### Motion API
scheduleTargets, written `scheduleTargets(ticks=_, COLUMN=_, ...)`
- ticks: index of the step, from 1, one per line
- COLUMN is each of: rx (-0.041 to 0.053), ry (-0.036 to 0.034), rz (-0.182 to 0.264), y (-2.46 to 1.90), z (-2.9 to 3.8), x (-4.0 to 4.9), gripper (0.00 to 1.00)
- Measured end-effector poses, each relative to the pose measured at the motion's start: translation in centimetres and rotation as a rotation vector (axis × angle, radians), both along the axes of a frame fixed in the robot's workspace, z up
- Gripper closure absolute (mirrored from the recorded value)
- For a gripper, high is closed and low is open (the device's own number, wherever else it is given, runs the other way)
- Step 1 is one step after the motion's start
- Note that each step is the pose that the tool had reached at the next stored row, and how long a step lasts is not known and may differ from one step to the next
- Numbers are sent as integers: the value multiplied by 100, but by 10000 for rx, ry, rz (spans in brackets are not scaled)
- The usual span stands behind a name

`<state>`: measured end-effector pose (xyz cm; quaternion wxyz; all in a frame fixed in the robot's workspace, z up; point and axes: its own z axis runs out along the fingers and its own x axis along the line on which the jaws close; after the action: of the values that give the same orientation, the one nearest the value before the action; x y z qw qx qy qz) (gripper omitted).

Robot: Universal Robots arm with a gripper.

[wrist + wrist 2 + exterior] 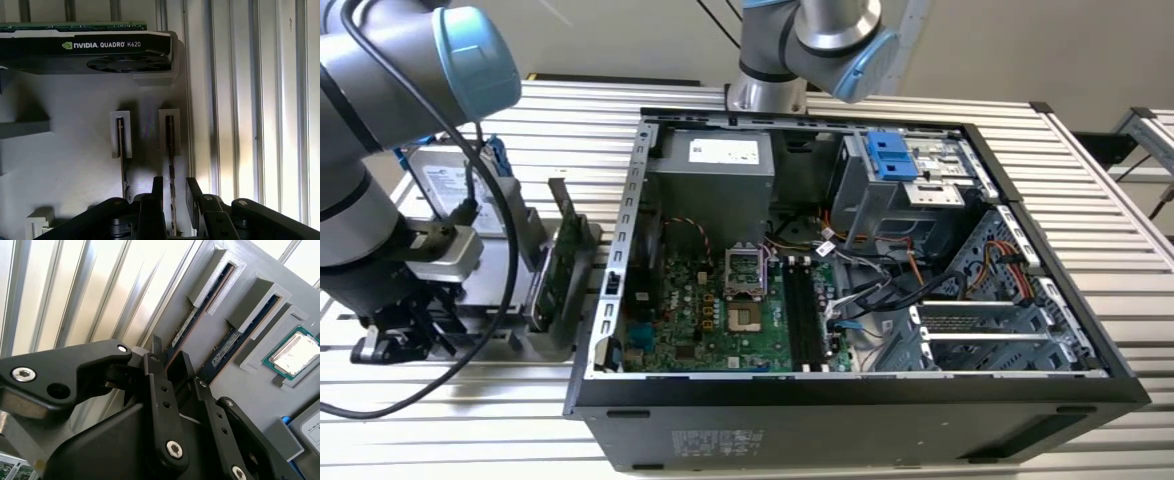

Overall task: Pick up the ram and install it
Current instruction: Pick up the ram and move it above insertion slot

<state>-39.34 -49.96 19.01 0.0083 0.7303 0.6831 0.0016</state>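
Note:
Two ram sticks stand on edge in slots of a grey holder [75,150]. In both wrist views my gripper [174,192] [170,362] is open and straddles one ram [170,150] [189,327], with a black finger [157,190] on each side and a small gap to the board. The other ram [121,145] [232,342] stands beside it in its own slot. In the exterior view the gripper [403,335] is low over the parts holder at that view's left, beside the open computer case [854,390]. The motherboard's long black memory slots [803,315] lie inside the case.
A black expansion card [85,50] [560,260] stands in the same holder, close to the ram slots. A silver hard drive with blue rails [454,190] sits behind it, and a processor chip [295,352] lies in a recess. The ribbed metal table [1107,200] surrounds the case.

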Motion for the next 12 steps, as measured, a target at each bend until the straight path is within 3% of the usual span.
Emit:
scheduleTargets(ticks=2, rx=0, ry=0, rz=0, y=0, z=0, x=0, gripper=0)
scheduleTargets(ticks=3, rx=0, ry=0, rz=0, y=0, z=0, x=0, gripper=100)
scheduleTargets(ticks=12, rx=-1, ry=0, rz=0, y=2, z=-1, x=0, gripper=100)
